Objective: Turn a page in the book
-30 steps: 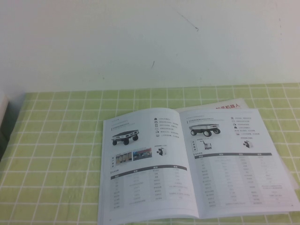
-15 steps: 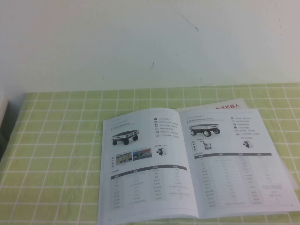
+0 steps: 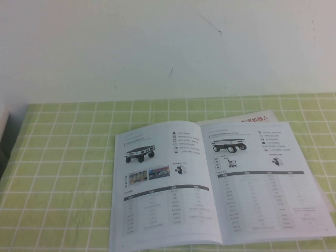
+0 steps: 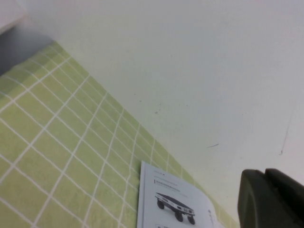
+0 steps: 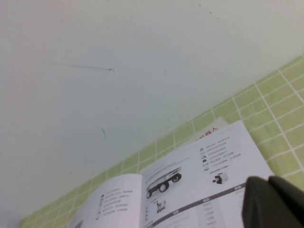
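book: product brochure (image 3: 215, 184) lying open and flat on the green checked tablecloth (image 3: 63, 157), toward 5 o'clock of the table in the high view

left gripper: my left gripper (image 4: 270, 199) is up off the table; only a dark corner of it shows, fingers can't tell

right gripper: my right gripper (image 5: 273, 202) hangs above the table's height, out of the high view; fingers can't tell either

progress: basically zero. Nobody's touching paper, no page lifted

left to do: everything, I reckon: come down, catch the page's outer edge, swing it over the spine
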You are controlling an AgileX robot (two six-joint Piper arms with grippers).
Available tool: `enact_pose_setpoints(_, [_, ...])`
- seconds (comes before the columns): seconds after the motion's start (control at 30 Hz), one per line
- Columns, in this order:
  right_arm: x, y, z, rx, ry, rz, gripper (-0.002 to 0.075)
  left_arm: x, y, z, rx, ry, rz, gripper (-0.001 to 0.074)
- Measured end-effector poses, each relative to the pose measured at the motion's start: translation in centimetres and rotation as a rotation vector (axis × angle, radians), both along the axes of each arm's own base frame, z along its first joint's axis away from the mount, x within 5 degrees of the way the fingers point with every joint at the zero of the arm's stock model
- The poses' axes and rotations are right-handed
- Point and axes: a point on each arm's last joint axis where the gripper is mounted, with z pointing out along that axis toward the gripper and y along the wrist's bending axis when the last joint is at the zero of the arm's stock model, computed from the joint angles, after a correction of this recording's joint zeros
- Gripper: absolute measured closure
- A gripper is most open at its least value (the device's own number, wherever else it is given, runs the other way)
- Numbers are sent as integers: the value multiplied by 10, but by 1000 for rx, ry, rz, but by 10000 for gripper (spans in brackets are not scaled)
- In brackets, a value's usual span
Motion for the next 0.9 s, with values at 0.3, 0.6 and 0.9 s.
enact_pose_setpoints(0.3, [-1,5,-1,-216,-22,74,729,0,-2,-1,-80,16,-21,738])
enact_pose_setpoints(0.6, [1,8,3,-333,-80,121,729,-4,-19,46,259,90,-238,738])
enact_pose_setpoints(0.9, [25,6,68,-572,-89,174,729,55,-35,120,621,247,-598,738])
